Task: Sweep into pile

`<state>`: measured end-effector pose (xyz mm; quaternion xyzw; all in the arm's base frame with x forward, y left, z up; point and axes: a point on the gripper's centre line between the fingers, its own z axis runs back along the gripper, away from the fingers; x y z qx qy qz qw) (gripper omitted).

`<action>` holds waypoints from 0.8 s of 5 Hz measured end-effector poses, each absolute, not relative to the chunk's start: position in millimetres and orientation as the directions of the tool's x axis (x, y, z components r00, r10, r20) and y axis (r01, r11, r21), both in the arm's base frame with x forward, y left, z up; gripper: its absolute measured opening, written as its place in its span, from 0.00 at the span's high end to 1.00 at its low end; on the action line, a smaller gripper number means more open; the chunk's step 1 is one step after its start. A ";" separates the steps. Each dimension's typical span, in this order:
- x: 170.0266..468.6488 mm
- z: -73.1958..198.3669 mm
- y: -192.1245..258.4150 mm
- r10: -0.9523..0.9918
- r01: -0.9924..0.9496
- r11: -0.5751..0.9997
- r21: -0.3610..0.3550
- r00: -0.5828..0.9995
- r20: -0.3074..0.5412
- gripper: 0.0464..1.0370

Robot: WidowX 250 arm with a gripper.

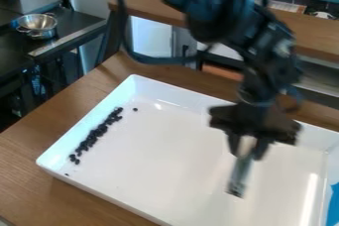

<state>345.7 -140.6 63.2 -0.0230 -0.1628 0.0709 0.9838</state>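
Note:
My gripper [248,151] hangs over the right half of the white tray [179,170], its fingers shut on a slim grey tool [240,173]. This tool points downward and has a dark lower end; whether that end touches the tray floor I cannot tell. Small black pieces [96,133] lie in a long, narrow band beside the tray's left wall, well to the left of the tool. One loose piece [135,109] sits just off the band's upper end, and another [67,174] is near its lower end.
Raised walls surround the tray on a wooden table [86,96]. A blue item [334,205] is at the right edge. A metal bowl stands on a black counter at upper left. Behind the arm runs a wooden counter [149,4].

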 end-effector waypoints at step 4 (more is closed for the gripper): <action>371.8 20.1 -164.5 0.103 -0.104 0.995 -0.006 0.969 0.224 0.31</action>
